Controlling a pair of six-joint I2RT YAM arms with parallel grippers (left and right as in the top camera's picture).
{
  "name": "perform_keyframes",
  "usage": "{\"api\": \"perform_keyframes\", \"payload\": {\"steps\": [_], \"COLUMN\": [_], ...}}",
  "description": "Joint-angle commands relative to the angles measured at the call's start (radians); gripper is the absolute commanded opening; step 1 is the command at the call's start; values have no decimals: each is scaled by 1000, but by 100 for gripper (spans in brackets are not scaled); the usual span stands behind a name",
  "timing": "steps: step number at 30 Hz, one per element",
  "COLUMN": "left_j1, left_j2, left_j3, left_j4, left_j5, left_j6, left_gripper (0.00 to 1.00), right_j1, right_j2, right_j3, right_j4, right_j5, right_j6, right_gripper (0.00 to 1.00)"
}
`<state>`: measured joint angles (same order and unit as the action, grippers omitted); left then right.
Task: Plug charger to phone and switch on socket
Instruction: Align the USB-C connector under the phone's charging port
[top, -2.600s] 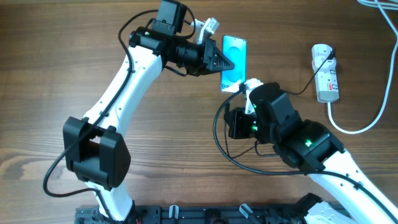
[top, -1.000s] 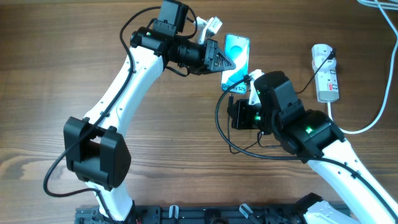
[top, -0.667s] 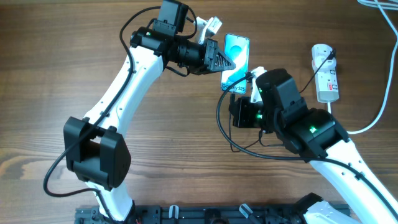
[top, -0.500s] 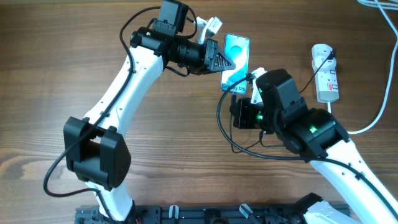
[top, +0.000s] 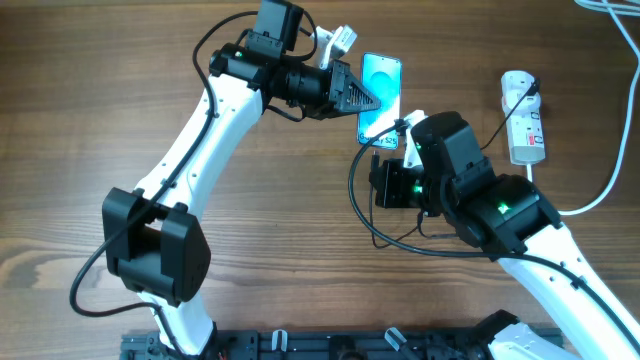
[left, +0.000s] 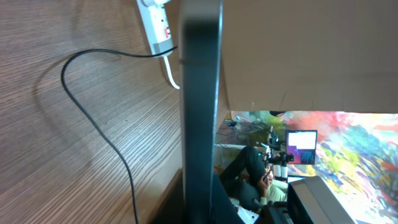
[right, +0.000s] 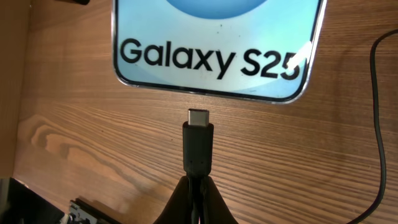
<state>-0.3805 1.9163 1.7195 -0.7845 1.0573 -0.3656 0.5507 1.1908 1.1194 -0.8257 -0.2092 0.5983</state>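
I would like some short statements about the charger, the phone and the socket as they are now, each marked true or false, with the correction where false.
1. The charger is already plugged into the phone. False: its tip stops just short of the phone's bottom edge, and a small gap shows.
2. The right gripper holds the charger behind its plug. True.
3. The phone's screen is dark. False: it is lit and shows "Galaxy S25".
4. The socket lies on the table to the right of the phone. True.

The left arm (top: 190, 140) and right arm (top: 560, 290) have white links, black joints and black cables.
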Motion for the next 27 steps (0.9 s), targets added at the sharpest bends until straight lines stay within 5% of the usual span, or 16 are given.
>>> {"api": "perform_keyframes", "payload": {"steps": [1, 27], "left_j1": [-1, -1], "left_j2": [-32, -32], "left_j3": [3, 3], "left_j4": [11, 10], "left_j5": [60, 30], "left_j6": [-4, 22], "left_gripper": [4, 4], "right_j1": [-6, -6], "right_j2": [8, 8], "right_j3": [26, 26], "right_j4": [1, 13], "right_j5": [-16, 33], "right_j6": [6, 4], "right_gripper": [4, 5]}}
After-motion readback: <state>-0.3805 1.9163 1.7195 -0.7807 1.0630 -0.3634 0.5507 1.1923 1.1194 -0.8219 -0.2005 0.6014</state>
